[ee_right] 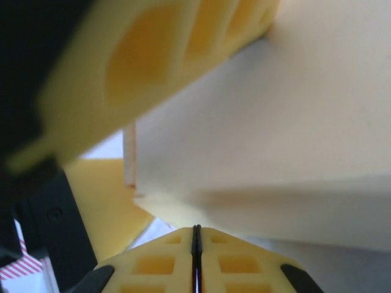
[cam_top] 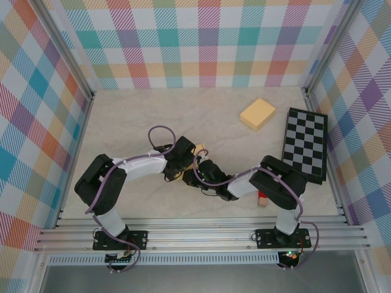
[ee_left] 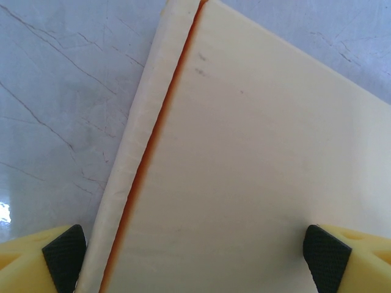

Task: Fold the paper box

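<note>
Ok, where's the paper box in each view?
Top external: paper box mid-table, mostly hidden where the arms meet.
Left wrist: cream panel across centre and right, under the open left gripper.
Right wrist: pale panel upper right, above the shut right gripper.
Shared landmark: marble tabletop.

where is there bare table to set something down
Free: the back-left table, between the left wall and the yellow block. Crowded: the middle, where the left gripper and right gripper sit at the paper box, and the right side by the checkerboard.
</note>
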Motion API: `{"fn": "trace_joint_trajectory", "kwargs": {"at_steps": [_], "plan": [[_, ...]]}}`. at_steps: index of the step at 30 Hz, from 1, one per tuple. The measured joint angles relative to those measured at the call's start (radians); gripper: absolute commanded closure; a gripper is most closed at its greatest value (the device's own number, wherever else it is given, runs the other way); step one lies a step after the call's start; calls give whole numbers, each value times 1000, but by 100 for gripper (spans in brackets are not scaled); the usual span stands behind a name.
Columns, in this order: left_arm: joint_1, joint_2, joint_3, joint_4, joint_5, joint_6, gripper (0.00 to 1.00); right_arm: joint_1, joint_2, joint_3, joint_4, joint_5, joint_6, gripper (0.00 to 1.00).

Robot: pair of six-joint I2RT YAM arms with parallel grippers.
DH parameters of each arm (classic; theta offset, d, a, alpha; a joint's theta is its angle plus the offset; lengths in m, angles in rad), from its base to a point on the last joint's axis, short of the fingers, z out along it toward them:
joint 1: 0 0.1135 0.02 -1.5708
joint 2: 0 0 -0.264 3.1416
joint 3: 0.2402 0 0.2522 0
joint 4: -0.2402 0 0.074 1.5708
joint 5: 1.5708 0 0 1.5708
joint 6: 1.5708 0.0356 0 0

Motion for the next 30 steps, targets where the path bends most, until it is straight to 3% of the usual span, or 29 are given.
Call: {"fn": "trace_joint_trajectory", "kwargs": {"at_steps": [12,18,25,30], "plan": [[1,-2,-8,14,3,-3,6,47,53,3,124,121,193,92],[3,-3,-8,26,28,-5,6,55,54,-46,118,127,206,92],[29,-4,5,9,64,5,6,55,-228,-150,-40,167,106,89],[35,-5,63,-105,61,59,5,55,-498,-165,-263,230,9,88]]}}
